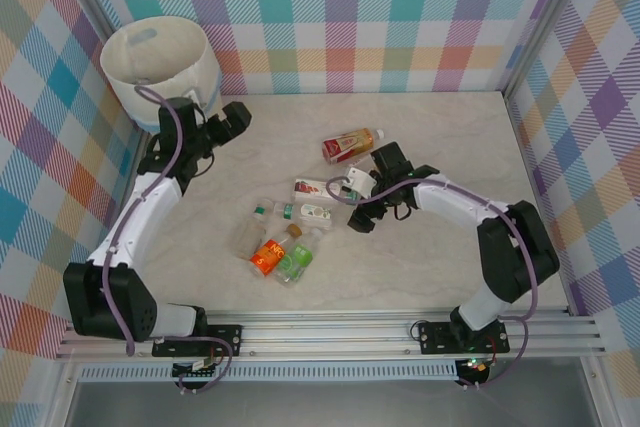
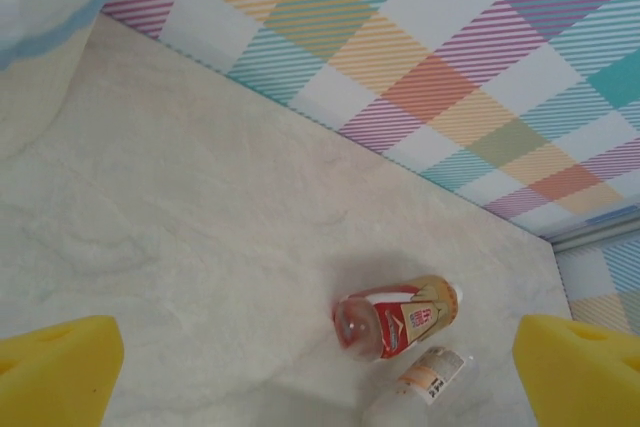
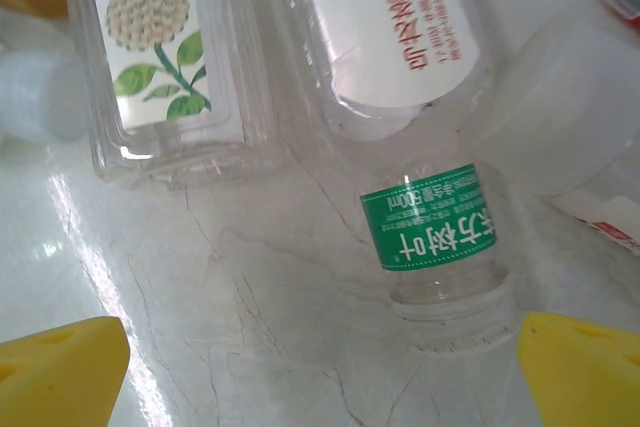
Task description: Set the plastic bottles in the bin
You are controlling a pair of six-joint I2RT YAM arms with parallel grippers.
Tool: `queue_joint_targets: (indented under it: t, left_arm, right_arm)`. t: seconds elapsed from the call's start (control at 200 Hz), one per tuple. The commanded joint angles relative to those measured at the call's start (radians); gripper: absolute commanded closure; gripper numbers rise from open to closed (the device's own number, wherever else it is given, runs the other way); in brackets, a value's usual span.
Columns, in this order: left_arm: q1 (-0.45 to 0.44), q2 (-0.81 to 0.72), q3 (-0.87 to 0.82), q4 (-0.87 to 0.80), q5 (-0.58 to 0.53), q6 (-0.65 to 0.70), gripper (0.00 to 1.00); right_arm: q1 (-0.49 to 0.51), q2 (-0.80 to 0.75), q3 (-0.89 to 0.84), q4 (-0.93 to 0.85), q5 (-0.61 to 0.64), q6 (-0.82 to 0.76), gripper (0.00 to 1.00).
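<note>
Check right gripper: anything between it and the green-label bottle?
Nothing visible. The open right gripper hovers over the green-label bottle, whose neck lies inside its opening. A white-label bottle crowds its shoulder, beside the approach, not across it.

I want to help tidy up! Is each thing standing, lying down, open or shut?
bin: upright, top open.
red-label bottle: lying on its side on the table.
orange-label bottle: lying down.
green-label bottle: lying down beside it.
left fingers: open, empty.
right fingers: open, empty, over bottles.
</note>
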Motion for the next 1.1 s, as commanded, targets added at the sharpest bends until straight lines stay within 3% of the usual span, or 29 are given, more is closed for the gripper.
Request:
queue_joint_targets:
  t: [0.0,0.12,0.48,0.52,0.6,0.75,1.095]
  left_arm:
    - [-0.006,-0.072,-0.085,0.051,0.033,-0.046,0.0]
    - [-0.006,-0.113,-0.177,0.039,0.07,-0.07,0.0]
    - [-0.006,-0.204,-0.324,-0.015,-0.009,-0.062,0.0]
    - [-0.005,-0.201,-0.33,-0.015,-0.011,-0.068,0.0]
    - [-0.006,-0.194,-0.331,-0.016,-0.006,-0.072,0.0]
    - [-0.005,-0.19,-0.335,-0.016,-0.01,-0.076,0.0]
    - [-0.005,-0.189,-0.339,-0.013,0.032,-0.066,0.0]
  right_arm:
    - [-0.005,0.061,0.068,-0.058,0.013,-0.15,0.0]
    - [-0.012,0.126,0.112,-0.066,0.027,-0.187,0.0]
    - [-0.013,0.252,0.176,0.0,0.076,-0.319,0.02]
    - [-0.011,0.262,0.176,0.026,0.078,-0.327,0.04]
    - [-0.008,0.269,0.164,0.081,0.077,-0.332,0.19]
    - [-0.001,0.287,0.156,0.101,0.073,-0.34,0.25]
    - [0.045,0.21,0.06,0.179,0.151,-0.287,0.55]
